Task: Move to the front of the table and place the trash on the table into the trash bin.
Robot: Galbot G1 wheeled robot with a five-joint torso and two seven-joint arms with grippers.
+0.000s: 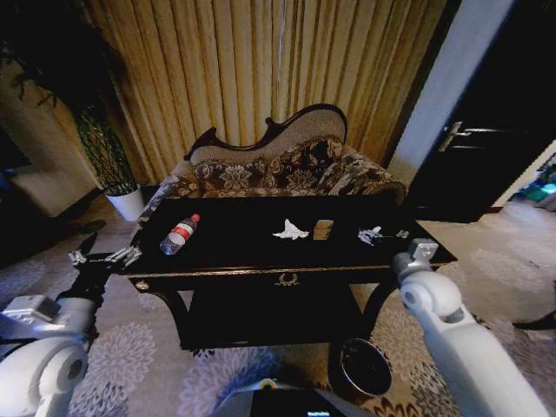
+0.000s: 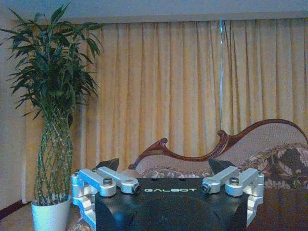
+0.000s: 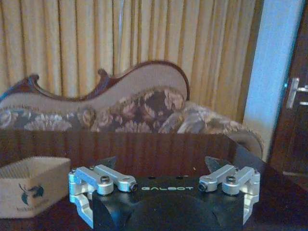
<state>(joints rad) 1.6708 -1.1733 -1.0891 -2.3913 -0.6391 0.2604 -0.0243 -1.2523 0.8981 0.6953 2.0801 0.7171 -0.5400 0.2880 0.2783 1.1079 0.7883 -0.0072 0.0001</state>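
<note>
Beyond the spread, empty fingers of the right gripper [image 3: 163, 166], the small box [image 3: 30, 191] could slide across the glossy tabletop [image 3: 159, 144] if nudged.

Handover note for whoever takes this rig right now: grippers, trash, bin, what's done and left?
Left gripper: open, empty, off the table's left front corner.
Right gripper: open, empty, over the table's right front edge.
Trash on the tabletop: bottle at left, crumpled tissue mid-table, tan piece beside it.
Trash bin: on the floor in front of the table, right of centre.
Done: robot is at the table's front.
Left: everything still to be picked up and binned.
</note>
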